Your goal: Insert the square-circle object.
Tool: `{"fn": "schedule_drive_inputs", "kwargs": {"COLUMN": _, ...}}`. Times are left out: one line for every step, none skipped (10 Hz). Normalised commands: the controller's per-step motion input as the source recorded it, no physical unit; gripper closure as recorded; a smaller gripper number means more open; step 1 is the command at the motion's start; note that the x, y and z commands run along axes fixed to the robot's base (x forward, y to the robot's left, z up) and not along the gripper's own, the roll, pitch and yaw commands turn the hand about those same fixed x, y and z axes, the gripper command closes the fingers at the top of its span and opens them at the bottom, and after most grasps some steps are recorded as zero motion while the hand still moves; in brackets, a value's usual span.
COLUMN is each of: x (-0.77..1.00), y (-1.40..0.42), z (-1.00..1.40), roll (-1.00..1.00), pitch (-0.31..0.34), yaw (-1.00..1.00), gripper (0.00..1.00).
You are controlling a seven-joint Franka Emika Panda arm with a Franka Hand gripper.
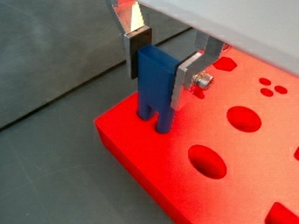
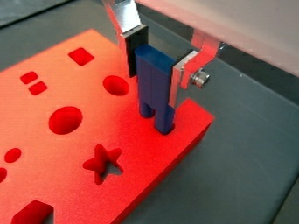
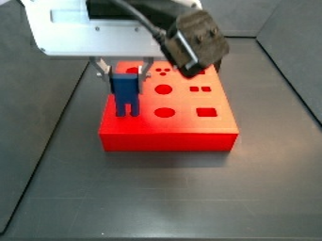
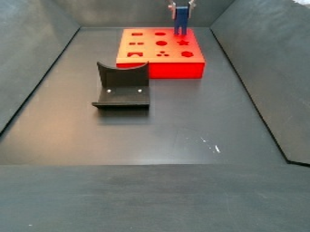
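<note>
The square-circle object (image 1: 156, 83) is a bright-blue piece with a blocky top and two thin legs. It stands upright between my fingers in both wrist views (image 2: 153, 79). My gripper (image 1: 160, 68) is shut on its top, with a finger plate on each side. The leg ends meet the top face of the big red block (image 1: 233, 149) close to one corner; how deep they sit I cannot tell. In a side view the gripper (image 3: 123, 72) holds the blue piece (image 3: 124, 91) over the block's left front part.
The red block (image 2: 163, 156) has several shaped holes: circles, squares and a star. The dark fixture (image 4: 121, 88) stands on the floor in front of the block (image 4: 169, 68). Grey walls slope up around the dark floor.
</note>
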Motion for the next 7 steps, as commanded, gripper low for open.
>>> {"fn": "schedule_drive_inputs", "kwargs": {"x": 0.10, "y": -0.01, "z": -0.93, "roll": 0.22, "pitch": 0.000, "yaw": -0.11, "gripper": 1.00}}
{"fn": "schedule_drive_inputs", "kwargs": {"x": 0.09, "y": -0.03, "z": -0.89, "roll": 0.21, "pitch": 0.021, "yaw": -0.14, "gripper": 1.00}}
{"fn": "schedule_drive_inputs", "kwargs": {"x": 0.07, "y": -0.07, "z": -0.87, "roll": 0.19, "pitch": 0.059, "yaw": -0.13, "gripper": 1.00}}
{"fn": "schedule_drive_inputs", "kwargs": {"x": 0.00, "y": -0.06, "z": -0.81, "roll": 0.15, "pitch": 0.113, "yaw": -0.14, "gripper": 1.00}}
{"fn": "schedule_drive_inputs", "kwargs": {"x": 0.00, "y": -0.08, "z": -0.79, "roll": 0.12, "pitch": 0.141, "yaw": -0.13, "gripper": 1.00}}
{"fn": "schedule_drive_inputs", "kwargs": {"x": 0.00, "y": -0.08, "z": -0.74, "roll": 0.11, "pitch": 0.164, "yaw": -0.11, "gripper": 1.00}}
{"fn": "schedule_drive_inputs", "kwargs": {"x": 0.00, "y": -0.16, "z": -0.88, "roll": 0.09, "pitch": 0.113, "yaw": -0.13, "gripper": 1.00}}
